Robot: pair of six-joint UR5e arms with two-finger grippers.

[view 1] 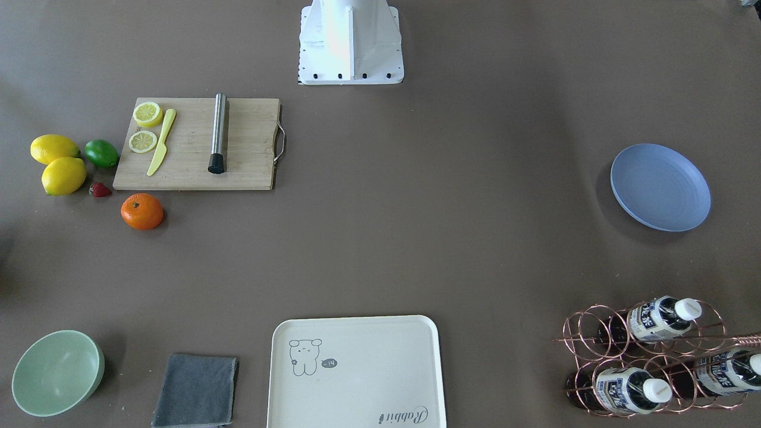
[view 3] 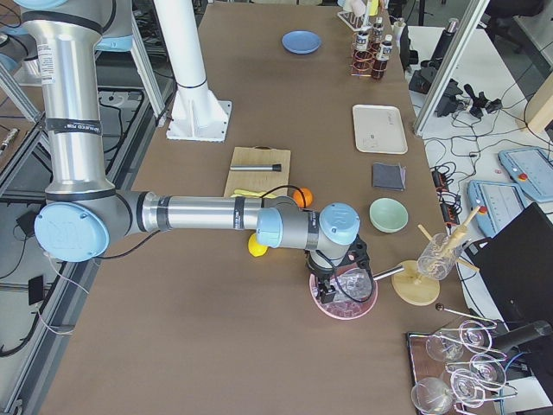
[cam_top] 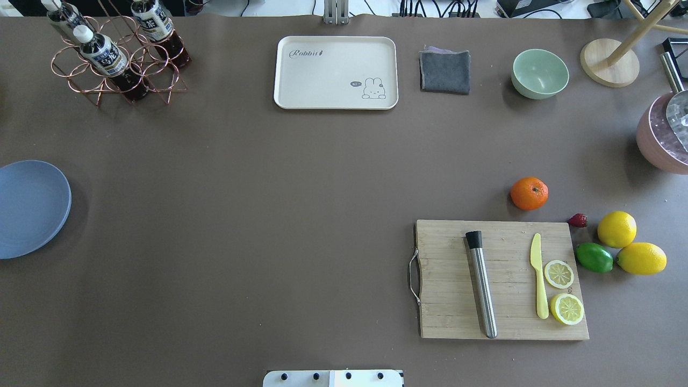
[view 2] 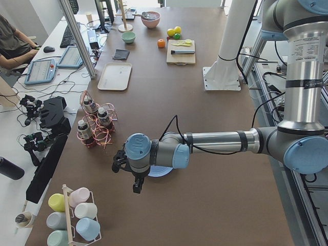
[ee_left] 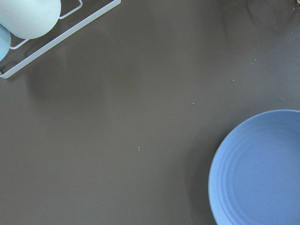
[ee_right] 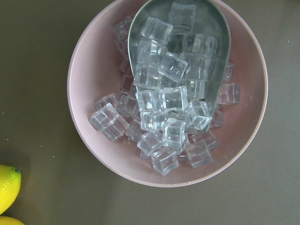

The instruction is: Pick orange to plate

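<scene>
The orange [cam_top: 529, 193] rests on the brown table just beyond the cutting board's far edge, also seen from the front [view 1: 142, 211] and from the right end [view 3: 301, 195]. The blue-lavender plate [cam_top: 32, 209] lies bare at the table's opposite end [view 1: 660, 187]. In the left wrist view the plate [ee_left: 262, 173] fills the lower right corner. My left gripper [view 2: 136, 185] hangs low beside the plate; I cannot tell whether it is open or shut. My right gripper [view 3: 327, 285] hovers over a pink bowl of ice, a short way from the orange; its state cannot be told either.
Next to the orange are a wooden cutting board [cam_top: 502, 279] with a steel muddler, a yellow knife and lemon slices, then a strawberry [cam_top: 578, 220], a lime [cam_top: 594, 257] and two lemons. The pink ice bowl [ee_right: 93, 154] holds a scoop. A cream tray [cam_top: 336, 72], grey cloth, green bowl [cam_top: 539, 73] and bottle rack [cam_top: 115, 54] line the far edge.
</scene>
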